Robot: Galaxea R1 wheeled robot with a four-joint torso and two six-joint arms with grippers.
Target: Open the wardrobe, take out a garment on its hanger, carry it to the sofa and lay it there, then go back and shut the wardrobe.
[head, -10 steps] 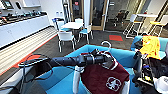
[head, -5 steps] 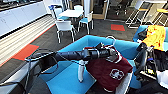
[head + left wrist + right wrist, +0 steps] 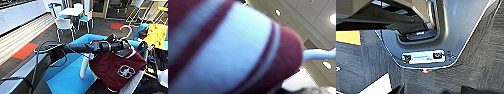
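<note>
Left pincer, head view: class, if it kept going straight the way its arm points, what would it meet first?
Probably the orange cloth on the far blue seat, past the jacket and hanger by the left pincer; depth is unclear.

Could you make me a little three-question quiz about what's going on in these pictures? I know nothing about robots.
1. True or false: the maroon jacket already lies flat on the blue sofa.
2. What colour is the hanger hook sticking up above the jacket?
3. What stands on the floor beyond the sofa: A) a bed, B) a white table with chairs, C) a fridge?

Key: 1 false, it hangs from the robot's left arm above the seat. 2 white. 3 B.
</note>
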